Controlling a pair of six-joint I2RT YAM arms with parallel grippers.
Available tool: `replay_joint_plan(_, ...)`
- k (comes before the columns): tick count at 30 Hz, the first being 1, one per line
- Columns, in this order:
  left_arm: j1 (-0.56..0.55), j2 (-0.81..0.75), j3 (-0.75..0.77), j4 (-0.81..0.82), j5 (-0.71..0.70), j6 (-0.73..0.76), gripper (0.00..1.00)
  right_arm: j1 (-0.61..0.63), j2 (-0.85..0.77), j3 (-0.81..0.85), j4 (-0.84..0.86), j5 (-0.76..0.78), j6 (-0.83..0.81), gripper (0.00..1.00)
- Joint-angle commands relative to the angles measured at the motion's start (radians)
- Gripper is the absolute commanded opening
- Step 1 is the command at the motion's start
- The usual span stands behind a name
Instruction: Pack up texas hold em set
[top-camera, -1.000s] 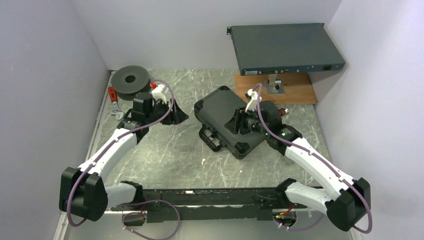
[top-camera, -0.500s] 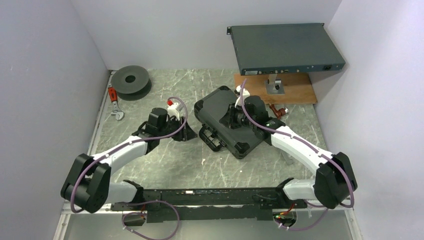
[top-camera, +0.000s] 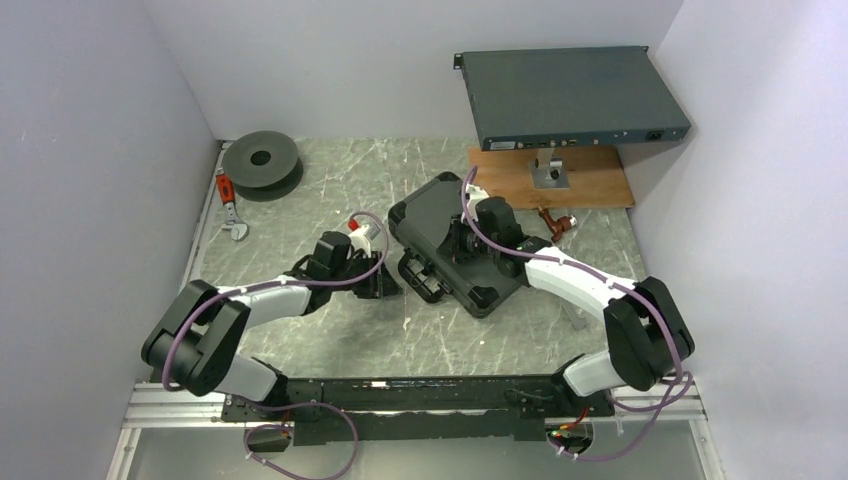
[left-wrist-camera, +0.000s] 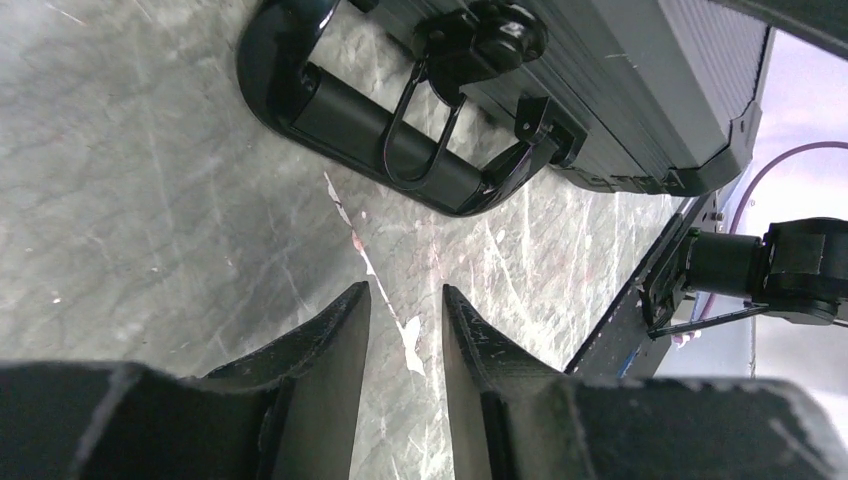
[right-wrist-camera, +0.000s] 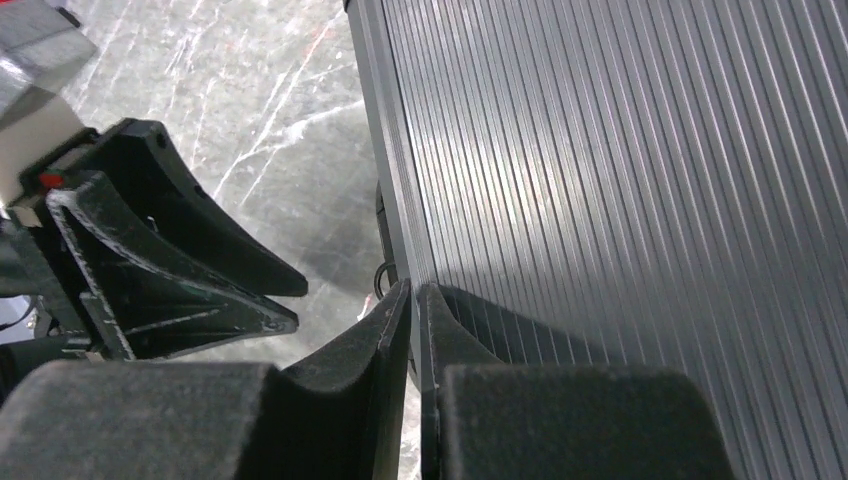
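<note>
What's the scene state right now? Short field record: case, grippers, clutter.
case: black ribbed hard-plastic briefcase, lid closed, flat on grey marbled table
handle: black loop handle, on the side facing the left arm, untouched
left gripper: low over table beside handle, jaws slightly apart, empty
right gripper: at lid's edge, shut, empty
clutter: flat grey metal rack box by wooden board; dark round spool
</note>
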Motion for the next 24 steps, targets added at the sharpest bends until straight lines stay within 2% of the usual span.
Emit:
replay_joint_plan(1,-0.025,0.047,0.001,0.080,-0.008,-0.038,0.37,0.004,0.008,-0.035,0.026,0.056,-0.003,0.11)
replay_joint_plan(11,-0.062,0.125,0.052,0.058,-0.054,-0.069,0.31,0.001,-0.039,-0.127,0.008,0.126,0.012,0.11)
replay_joint_plan(24,-0.095,0.212,0.135,0.022,-0.143,-0.096,0.10,0.002,-0.134,-0.211,-0.043,0.155,0.027,0.11)
